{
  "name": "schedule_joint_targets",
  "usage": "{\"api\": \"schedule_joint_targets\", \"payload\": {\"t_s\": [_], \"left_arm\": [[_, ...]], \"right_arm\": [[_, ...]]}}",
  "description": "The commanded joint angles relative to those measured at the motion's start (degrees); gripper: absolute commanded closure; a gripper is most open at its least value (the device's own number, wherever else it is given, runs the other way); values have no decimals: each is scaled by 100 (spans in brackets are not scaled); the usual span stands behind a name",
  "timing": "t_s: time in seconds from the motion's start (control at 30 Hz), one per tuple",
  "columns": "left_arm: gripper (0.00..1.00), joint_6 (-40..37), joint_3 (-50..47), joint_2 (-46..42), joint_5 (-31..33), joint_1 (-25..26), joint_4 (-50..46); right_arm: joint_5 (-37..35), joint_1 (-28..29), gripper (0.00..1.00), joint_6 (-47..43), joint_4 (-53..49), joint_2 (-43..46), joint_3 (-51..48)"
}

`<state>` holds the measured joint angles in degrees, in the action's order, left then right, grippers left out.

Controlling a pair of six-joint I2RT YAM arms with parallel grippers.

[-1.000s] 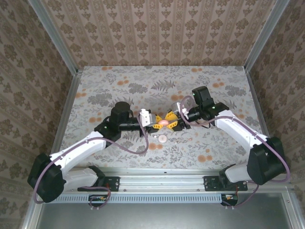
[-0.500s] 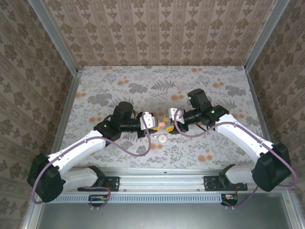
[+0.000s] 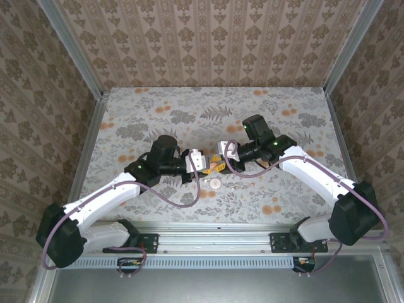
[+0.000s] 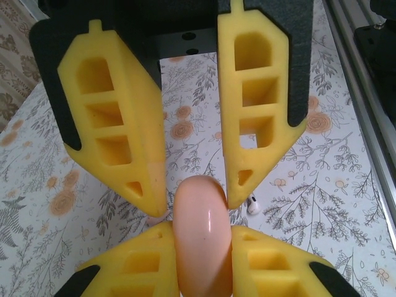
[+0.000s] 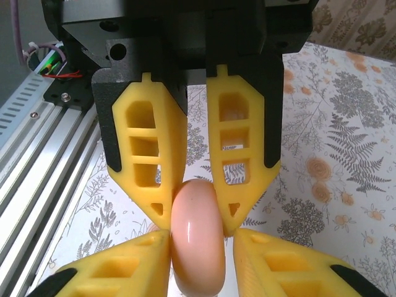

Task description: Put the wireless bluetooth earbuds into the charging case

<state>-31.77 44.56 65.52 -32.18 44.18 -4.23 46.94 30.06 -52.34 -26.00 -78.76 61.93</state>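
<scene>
We've got left claw (image 4: 195, 205) clenched on the small round salmon-pink charging case (image 4: 201, 253) and right claw not yet closed around it, probably to pry it open. A tiny white earbud (image 4: 252, 205) sits on the table (image 4: 322, 185) near the case.

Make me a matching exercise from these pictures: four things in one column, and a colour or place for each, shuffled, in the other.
Things
1. charging case
2. earbud
3. left gripper fingers
4. aluminium rail

Descriptions
A. yellow
B. silver metal
C. white, lying on the flowered tablecloth
D. pink, pinched in the left gripper

Pairs: 1-D, 2-C, 3-A, 4-B
</scene>
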Motion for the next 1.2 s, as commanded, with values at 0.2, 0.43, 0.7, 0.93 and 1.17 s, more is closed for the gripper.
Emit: {"api": "schedule_joint_targets", "payload": {"t_s": [0.2,0.43,0.7,0.93,1.17], "left_arm": [[82,50,13,-172,-126,37,286],[69,121,-83,-195,-49,30,458],[43,623,-596,-325,-389,-191,1520],[44,742,-628,-246,-767,-213,1728],[50,855,-597,-173,-840,-226,1805]], "right_arm": [[-106,43,66,-78,-164,-60,165],[-33,0,81,-66,-161,-60,201],[1122,-528,81,198,376,234,-187],[1456,-586,81,195,426,272,-203],[1602,-589,81,185,438,244,-159]]}}
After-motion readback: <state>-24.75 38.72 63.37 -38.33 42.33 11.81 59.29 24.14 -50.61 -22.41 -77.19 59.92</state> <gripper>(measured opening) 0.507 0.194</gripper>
